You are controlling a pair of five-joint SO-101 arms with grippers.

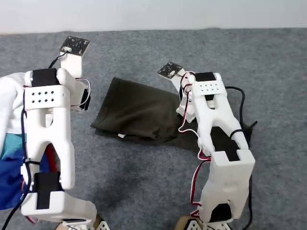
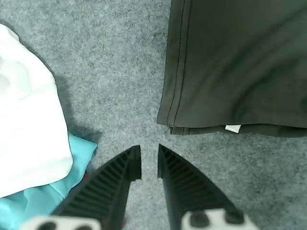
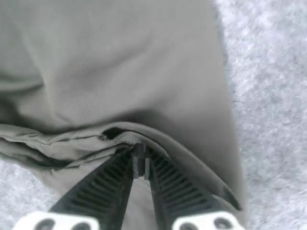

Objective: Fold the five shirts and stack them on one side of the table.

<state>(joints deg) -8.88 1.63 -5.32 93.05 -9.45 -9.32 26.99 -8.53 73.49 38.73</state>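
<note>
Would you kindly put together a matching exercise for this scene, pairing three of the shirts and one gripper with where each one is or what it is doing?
Column one:
1. dark shirt
2. white shirt
3. turquoise shirt
4. right gripper

Column two:
A. peeks out from under another shirt
B. shut on a fold of cloth
C. lies away from the other shirts
D. rests on top of another shirt

Pairs: 1-C; 2-D; 3-A; 4-B.
</note>
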